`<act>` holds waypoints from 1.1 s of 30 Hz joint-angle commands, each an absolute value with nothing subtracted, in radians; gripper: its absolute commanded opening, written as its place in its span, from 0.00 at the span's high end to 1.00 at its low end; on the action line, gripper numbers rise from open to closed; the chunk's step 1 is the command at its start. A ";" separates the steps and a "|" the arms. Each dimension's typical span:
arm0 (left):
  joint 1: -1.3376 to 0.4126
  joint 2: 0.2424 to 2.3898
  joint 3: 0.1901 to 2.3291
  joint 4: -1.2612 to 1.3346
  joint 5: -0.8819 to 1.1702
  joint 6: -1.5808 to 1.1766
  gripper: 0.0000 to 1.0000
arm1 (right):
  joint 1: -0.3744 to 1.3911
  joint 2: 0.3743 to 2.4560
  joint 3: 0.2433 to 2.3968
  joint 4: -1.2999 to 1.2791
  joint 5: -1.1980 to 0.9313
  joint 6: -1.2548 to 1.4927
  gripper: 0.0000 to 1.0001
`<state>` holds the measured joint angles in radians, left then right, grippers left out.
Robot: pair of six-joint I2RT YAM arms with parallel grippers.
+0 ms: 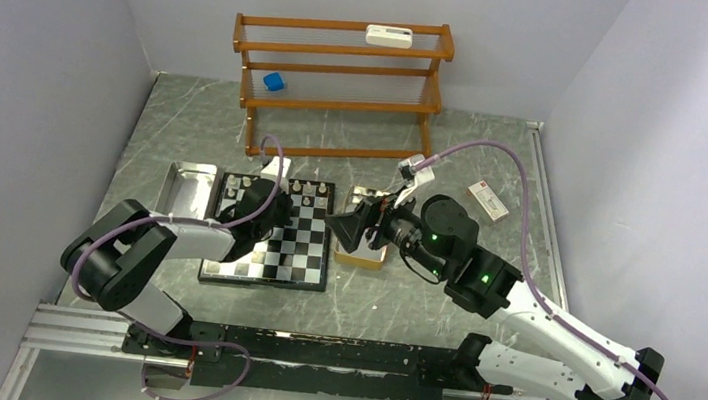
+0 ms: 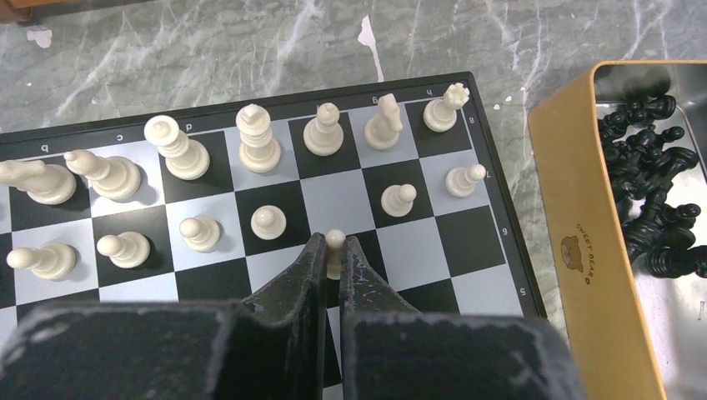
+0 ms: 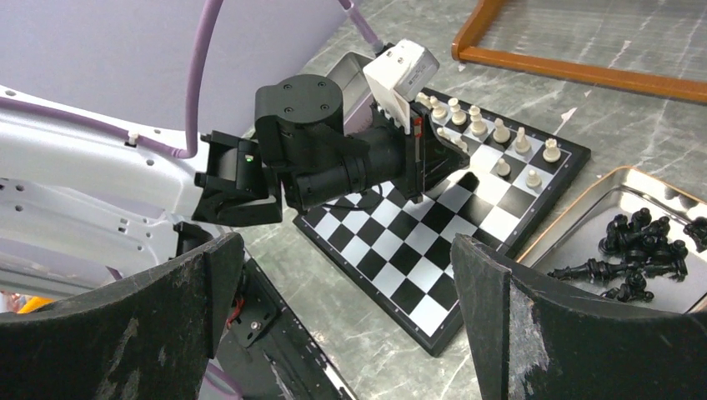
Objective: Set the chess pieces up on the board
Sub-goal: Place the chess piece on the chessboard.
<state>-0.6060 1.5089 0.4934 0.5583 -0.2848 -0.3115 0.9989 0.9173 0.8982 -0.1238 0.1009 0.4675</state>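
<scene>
Two end effectors are shown over the grey desk [image 1: 238, 126]. The left end effector [image 2: 333, 250] is pinched narrow on a cream pawn [image 2: 334, 239], held upright over the board [image 2: 421, 250] just near of the gap in the pawn row; whether its base touches a square cannot be told. Six other cream pawns [image 2: 268, 222] are visible in that row, with taller cream pieces [image 2: 258, 137] on the far rank. The right end effector [image 3: 346, 246] hangs wide open, holding nothing, by the board's right side. Black pieces [image 2: 659, 208] lie heaped in a gold-walled tray [image 2: 584, 250] just right of the board.
</scene>
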 commanded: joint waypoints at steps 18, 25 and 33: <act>-0.611 1.611 0.541 0.671 -0.307 -0.326 0.93 | 1.004 0.861 0.865 -0.113 0.099 0.485 0.00; -0.612 1.648 0.558 0.650 -0.338 -0.315 0.90 | 1.004 0.842 0.857 -0.114 0.100 0.494 0.00; -0.612 1.652 0.558 0.647 -0.345 -0.309 0.84 | 1.005 0.840 0.852 -0.109 0.107 0.487 0.00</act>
<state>-0.6060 1.6367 0.5453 0.6277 -0.3248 -0.3202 0.9989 0.8497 0.8604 -0.1249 0.0975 0.4877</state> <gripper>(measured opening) 0.148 0.997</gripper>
